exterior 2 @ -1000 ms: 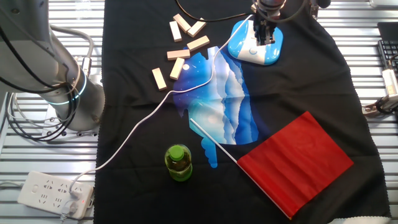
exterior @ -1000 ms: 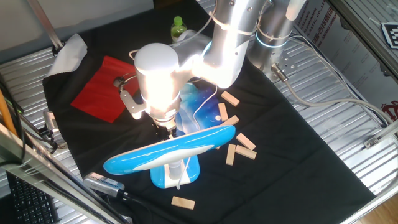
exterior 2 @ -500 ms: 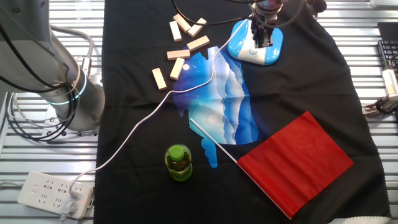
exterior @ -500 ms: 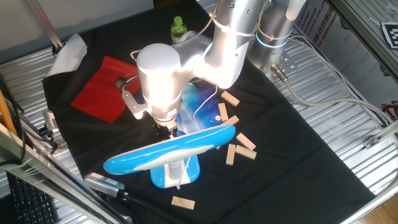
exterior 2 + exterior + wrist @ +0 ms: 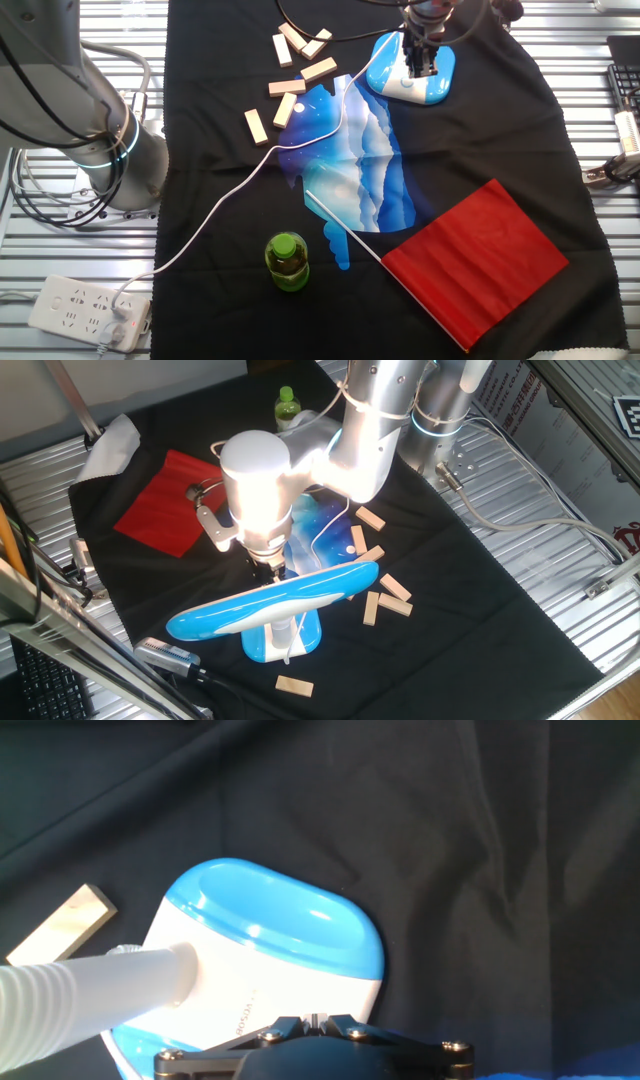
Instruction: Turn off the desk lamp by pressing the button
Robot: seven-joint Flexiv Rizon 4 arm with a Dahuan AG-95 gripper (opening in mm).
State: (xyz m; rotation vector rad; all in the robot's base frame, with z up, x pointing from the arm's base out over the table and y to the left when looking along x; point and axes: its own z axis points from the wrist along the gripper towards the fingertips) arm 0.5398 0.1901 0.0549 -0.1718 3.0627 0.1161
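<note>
Gripper is sitting right over the lamp base at the far end of the black cloth from the arm's mount; the base is filling the hand view directly below the fingers, stem coming in from the left; fingertips aren't resolving in any view, so I can't tell how far open it is; nothing visibly held.

Step, as I'm reading it: the press itself, or the last bit of descent onto the button; button is visible right by the gripper, but contact is unconfirmed; lamp head is throwing light up onto the wrist, so I'm judging it on. Next move is calling for a short straight push down on the base, then a lift clear without snagging stem or cord.

Counting: one lamp; one green bottle; one red sheet; one blue-white sheet; eight wood blocks as best I can count; one power strip.
</note>
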